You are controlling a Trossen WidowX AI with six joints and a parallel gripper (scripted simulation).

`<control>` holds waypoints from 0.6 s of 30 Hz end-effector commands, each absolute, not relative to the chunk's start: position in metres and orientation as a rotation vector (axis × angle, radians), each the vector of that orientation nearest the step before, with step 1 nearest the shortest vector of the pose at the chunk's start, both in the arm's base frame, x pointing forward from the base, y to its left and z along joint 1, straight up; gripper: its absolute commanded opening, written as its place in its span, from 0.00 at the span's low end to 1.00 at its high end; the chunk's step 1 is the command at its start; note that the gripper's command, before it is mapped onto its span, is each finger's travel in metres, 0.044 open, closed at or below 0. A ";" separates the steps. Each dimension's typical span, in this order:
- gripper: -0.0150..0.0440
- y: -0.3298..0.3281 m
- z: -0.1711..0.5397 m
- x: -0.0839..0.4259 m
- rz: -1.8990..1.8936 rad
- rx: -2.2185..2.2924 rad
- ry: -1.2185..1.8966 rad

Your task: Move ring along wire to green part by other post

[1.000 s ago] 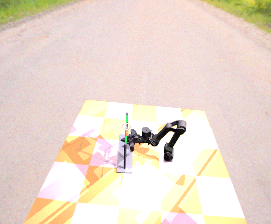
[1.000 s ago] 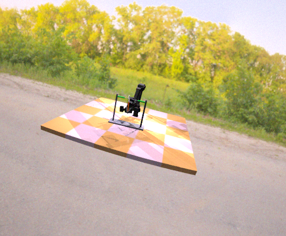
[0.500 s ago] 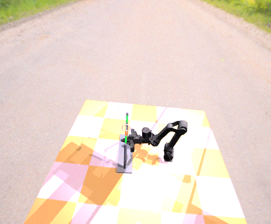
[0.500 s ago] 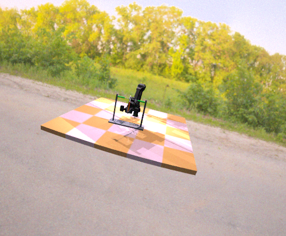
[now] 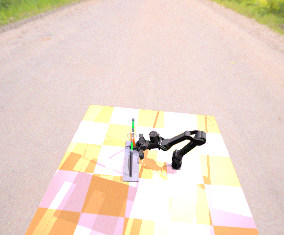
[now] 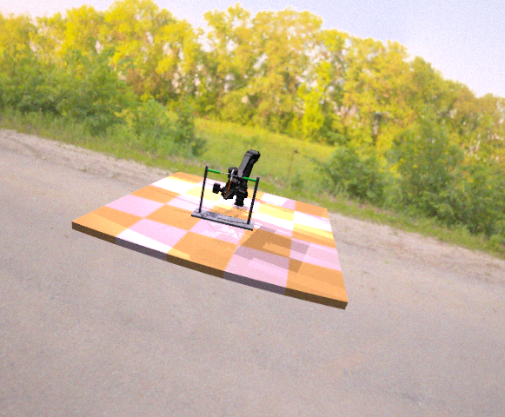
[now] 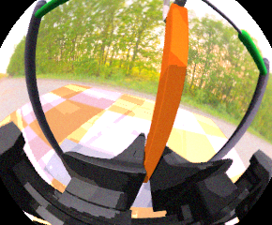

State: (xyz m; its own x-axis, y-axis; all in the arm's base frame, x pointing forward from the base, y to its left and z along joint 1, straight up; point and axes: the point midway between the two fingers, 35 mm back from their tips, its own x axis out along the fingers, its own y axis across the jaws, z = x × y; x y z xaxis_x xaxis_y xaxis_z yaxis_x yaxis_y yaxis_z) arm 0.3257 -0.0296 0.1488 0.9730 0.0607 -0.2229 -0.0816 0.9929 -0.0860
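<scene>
The ring (image 5: 127, 135) is around the thin grey part of the wire (image 5: 132, 130) (image 7: 222, 14), between the two green parts; whether it touches the wire cannot be told. Its orange handle (image 5: 133, 142) (image 6: 229, 186) (image 7: 173, 75) hangs down, slightly tilted. My gripper (image 5: 135, 147) (image 7: 144, 136) is shut on the lower end of the handle, below the wire. One green part (image 5: 133, 124) (image 6: 214, 171) (image 7: 52, 7) is by the far post in the top view; the other green part (image 5: 131, 146) (image 6: 249, 179) (image 7: 253, 52) is by the near post. The ring is mostly cut off in the wrist view.
The near post (image 5: 130, 164) (image 6: 253, 201) (image 7: 253, 117) and the far post (image 6: 202, 190) (image 7: 31, 70) stand on a grey base (image 5: 130, 178) (image 6: 222, 219). The arm (image 5: 177, 139) reaches in from the right in the top view, over the checkered table (image 5: 106, 202) (image 6: 198, 260).
</scene>
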 end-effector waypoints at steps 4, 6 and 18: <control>0.00 -0.024 0.151 0.323 0.095 -0.124 0.234; 0.00 -0.022 0.150 0.323 0.099 -0.120 0.234; 0.00 -0.004 0.149 0.320 0.107 -0.070 0.235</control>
State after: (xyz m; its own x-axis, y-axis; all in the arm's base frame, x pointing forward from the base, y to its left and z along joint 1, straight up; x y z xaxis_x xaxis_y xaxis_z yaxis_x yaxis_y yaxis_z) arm 0.3221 -0.0084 0.1493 0.9666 0.1000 -0.2360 -0.1207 0.9898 -0.0751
